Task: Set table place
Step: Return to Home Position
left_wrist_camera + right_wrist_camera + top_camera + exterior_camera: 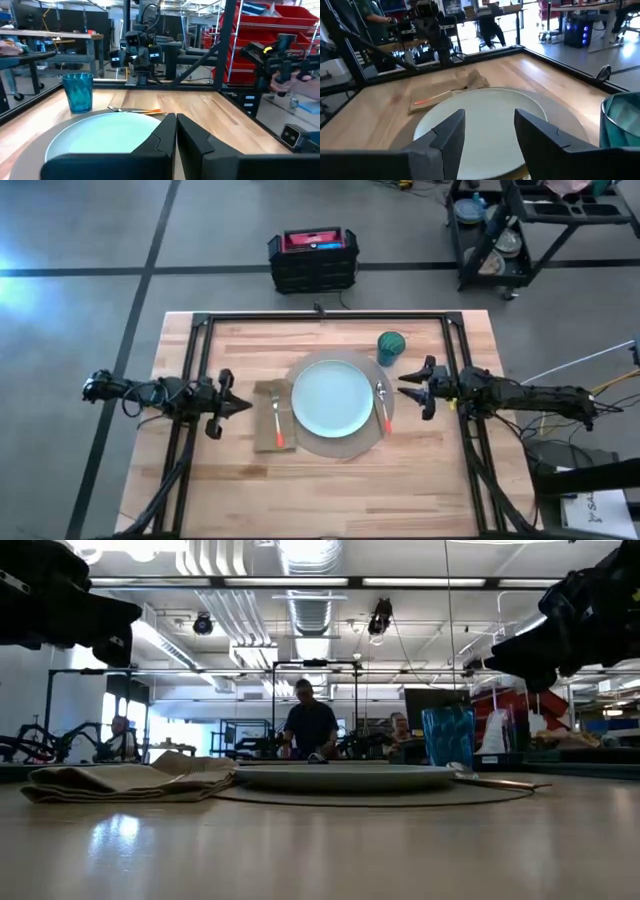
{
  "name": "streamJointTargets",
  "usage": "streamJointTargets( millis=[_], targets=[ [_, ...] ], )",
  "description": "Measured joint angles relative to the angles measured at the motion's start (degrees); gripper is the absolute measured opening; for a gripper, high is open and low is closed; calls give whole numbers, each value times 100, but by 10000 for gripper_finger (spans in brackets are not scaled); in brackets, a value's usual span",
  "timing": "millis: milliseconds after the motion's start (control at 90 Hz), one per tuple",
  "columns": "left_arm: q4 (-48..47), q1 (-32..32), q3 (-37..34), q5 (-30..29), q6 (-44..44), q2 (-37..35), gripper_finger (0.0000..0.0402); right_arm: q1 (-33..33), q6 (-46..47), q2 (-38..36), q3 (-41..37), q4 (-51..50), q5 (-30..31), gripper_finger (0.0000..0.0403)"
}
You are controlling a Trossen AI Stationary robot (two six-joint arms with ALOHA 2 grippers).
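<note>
Left gripper (246, 406), centre-left of frame, hangs above the table (420, 480) with jaws almost closed and empty. The napkin (268, 430) carries the fork (277, 423) just left of the plate (332, 399), which is centred on the mat (340, 446). The spoon (383, 408) lies along the plate's right edge. The cup (390, 347) stands at the mat's upper-right rim. Right gripper (401, 385), centre-right, hangs with jaws apart and empty. Both appear raised to avoid disturbing the setting.

You've got bright ceiling strips (300, 582) above the plate (340, 777), daylight from a window (150, 730) behind the plate, w/ pale glare on the table (400, 850) in front; shadows round the plate v. soft.
</note>
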Motion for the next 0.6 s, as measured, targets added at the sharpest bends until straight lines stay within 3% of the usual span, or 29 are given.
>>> streamJointTargets(
  millis=[444, 600],
  targets=[
    [314, 0, -4, -52, 534, -68, 0, 12, -437, 42, -1, 600, 61, 172],
    [299, 0, -4, -559, 435, -70, 0, 82, -458, 46, -2, 601, -273, 175]
  ],
)
